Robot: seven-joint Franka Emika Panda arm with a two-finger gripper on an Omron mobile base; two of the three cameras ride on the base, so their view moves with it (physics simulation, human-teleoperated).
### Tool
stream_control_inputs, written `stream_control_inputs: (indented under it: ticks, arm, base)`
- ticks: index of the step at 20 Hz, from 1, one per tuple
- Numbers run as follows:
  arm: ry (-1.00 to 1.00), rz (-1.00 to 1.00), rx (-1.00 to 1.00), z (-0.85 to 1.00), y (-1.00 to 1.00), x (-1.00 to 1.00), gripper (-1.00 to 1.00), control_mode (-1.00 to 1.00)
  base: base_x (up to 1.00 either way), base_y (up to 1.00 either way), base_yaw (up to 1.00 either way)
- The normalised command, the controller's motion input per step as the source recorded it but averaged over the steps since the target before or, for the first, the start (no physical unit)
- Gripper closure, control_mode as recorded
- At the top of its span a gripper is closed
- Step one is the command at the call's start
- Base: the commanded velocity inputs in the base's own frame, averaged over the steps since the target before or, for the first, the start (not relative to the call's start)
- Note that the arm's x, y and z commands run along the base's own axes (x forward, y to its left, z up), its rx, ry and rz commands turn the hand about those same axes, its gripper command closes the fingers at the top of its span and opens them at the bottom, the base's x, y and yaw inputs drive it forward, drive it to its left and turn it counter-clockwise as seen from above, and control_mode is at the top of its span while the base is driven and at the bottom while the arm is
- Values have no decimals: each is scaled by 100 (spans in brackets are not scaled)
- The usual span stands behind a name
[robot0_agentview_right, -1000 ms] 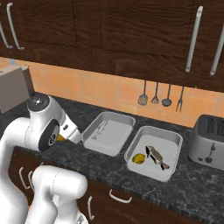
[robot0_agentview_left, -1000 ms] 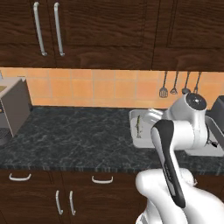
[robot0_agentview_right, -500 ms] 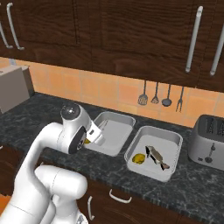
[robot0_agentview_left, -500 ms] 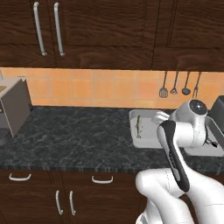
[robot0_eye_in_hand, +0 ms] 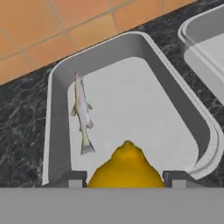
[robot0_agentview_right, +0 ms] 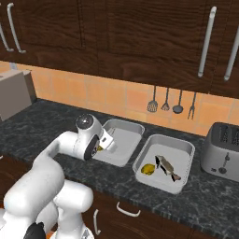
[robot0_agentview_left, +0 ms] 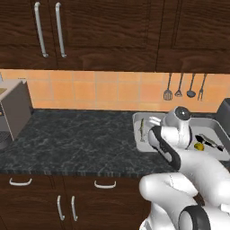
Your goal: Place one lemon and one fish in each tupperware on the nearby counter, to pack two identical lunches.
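Observation:
My gripper (robot0_eye_in_hand: 124,178) is shut on a yellow lemon (robot0_eye_in_hand: 126,165), which sits between the two grey fingertips (robot0_eye_in_hand: 72,179). It hangs over the near end of the left tupperware (robot0_eye_in_hand: 59,83), a light-grey tray on the counter (robot0_agentview_left: 81,139). A slender fish (robot0_eye_in_hand: 82,113) lies along that tray's left side. From the right base view the gripper (robot0_agentview_right: 101,147) and its lemon (robot0_agentview_right: 98,149) are at the left tray's (robot0_agentview_right: 126,125) near-left corner. The right tupperware (robot0_agentview_right: 184,144) holds another lemon (robot0_agentview_right: 148,169) and fish (robot0_agentview_right: 167,168). I cannot tell whether the held lemon touches the tray floor.
A steel toaster (robot0_agentview_right: 223,149) stands right of the trays. Utensils (robot0_agentview_right: 170,100) hang on the orange tile wall behind them. A grey boxy appliance (robot0_agentview_left: 13,112) sits at the counter's far left, with bare stone between it and the trays.
The arm has reached forward and down with the lemon in its grip, to over the left tray. The trays and their contents have not moved.

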Motion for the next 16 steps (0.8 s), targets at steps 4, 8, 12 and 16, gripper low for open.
stream_control_inputs:
  ticks: [4, 8, 12, 16]
  arm:
    - [6, 0, 0, -5, -15, 64, 100, -100]
    - [0, 0, 0, -35, -28, 49, 100, -100]
    - [0, 0, -2, -58, -36, 16, 100, -100]
    - [0, 0, 0, -31, -14, 35, 100, -100]
  base:
    - [0, 0, 0]
    - [0, 0, 0]
    - [0, 0, 0]
    - [0, 0, 0]
